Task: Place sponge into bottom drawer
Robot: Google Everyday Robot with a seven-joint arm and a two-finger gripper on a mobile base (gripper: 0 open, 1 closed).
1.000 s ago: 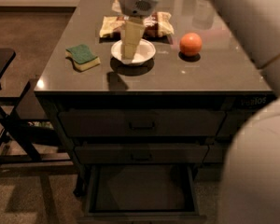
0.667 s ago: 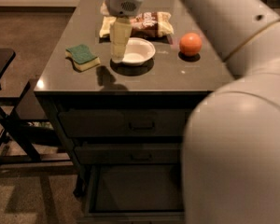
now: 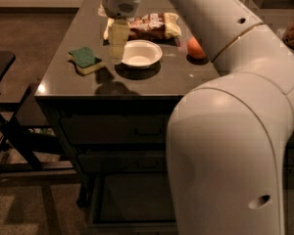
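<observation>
Gripper (image 3: 118,52), pale yellow, on the white robot arm (image 3: 235,131): hangs over the dark glossy tabletop (image 3: 152,84), its tip at the 9 o'clock rim of the round white bowl (image 3: 142,54); I cannot tell whether it is spread or closed, and I see nothing held in it. Sponge (image 3: 85,60), small rectangular pad with a dark green top over pale yellow foam: lies flat on the tabletop at the bowl's 9 o'clock, near the gripper but apart from it. Crinkly brown snack bag (image 3: 149,26): at the bowl's 12 o'clock. Round orange fruit (image 3: 196,48): at the bowl's 3 o'clock, partly hidden behind the arm. Bottom drawer (image 3: 132,204), wide dark tray: pulled out below two shut drawers (image 3: 117,129), its 3 o'clock side covered by the arm.
</observation>
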